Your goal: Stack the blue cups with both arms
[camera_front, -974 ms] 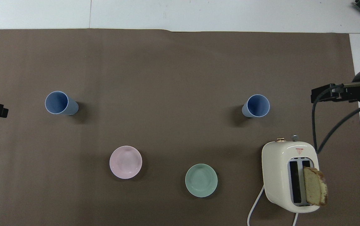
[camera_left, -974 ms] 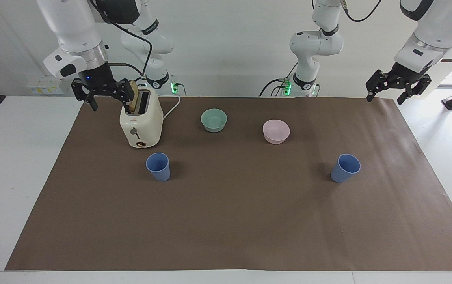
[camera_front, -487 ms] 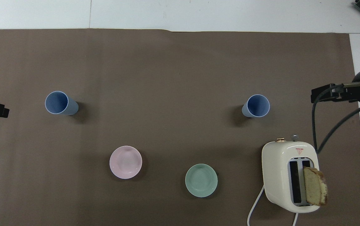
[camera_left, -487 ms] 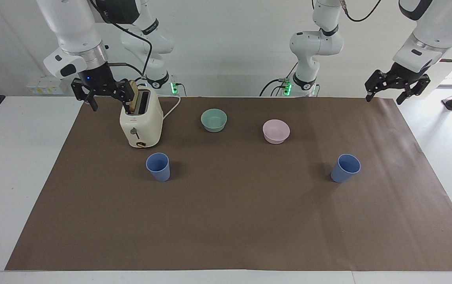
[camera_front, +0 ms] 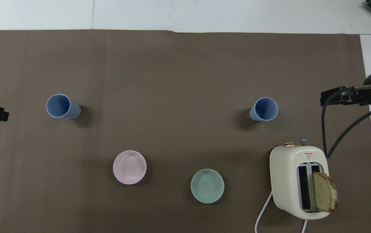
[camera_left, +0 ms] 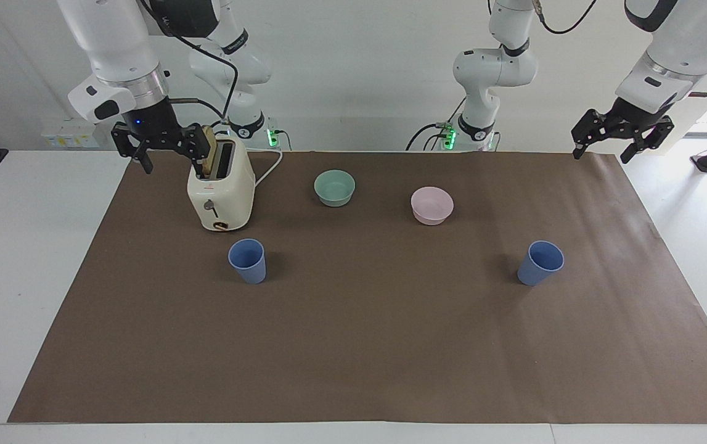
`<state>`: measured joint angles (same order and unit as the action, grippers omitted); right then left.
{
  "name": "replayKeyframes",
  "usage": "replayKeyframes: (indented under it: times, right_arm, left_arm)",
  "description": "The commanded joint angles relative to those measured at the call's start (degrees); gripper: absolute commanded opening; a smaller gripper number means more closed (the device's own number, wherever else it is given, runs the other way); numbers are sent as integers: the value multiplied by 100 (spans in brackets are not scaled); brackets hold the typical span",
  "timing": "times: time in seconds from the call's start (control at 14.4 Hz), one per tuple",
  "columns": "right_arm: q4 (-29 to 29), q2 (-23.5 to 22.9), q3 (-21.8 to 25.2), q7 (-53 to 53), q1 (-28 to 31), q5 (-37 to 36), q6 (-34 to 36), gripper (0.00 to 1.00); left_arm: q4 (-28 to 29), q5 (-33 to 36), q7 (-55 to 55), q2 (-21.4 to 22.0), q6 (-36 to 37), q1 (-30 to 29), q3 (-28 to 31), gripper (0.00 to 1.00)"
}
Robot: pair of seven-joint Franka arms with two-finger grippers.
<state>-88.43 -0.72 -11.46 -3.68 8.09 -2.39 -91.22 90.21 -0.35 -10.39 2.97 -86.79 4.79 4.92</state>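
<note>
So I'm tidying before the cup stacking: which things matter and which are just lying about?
For the job:
- blue cup by the toaster
- blue cup toward the left arm's end
- left tool, right tool, both raised and open

Lying about:
- toaster with bread
- green bowl
- pink bowl

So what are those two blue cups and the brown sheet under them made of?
The blue cups look like matte plastic: even colour, thin rims, no shine. The brown sheet seems to be paper, going by its flat dull surface and faint ripples near the left arm's end.
</note>
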Motion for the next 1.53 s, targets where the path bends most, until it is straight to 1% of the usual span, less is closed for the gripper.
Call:
replayKeyframes:
  times: [0.0, 1.46]
  right_arm:
    - [-43, 72, -32, 87, 88, 125, 7, 100]
    - [-42, 64, -32, 87, 88, 125, 7, 100]
  left_arm:
    - [-56, 26, -7, 28, 83, 4, 9, 100]
    - [-13, 17, -42, 37, -14, -4, 9, 100]
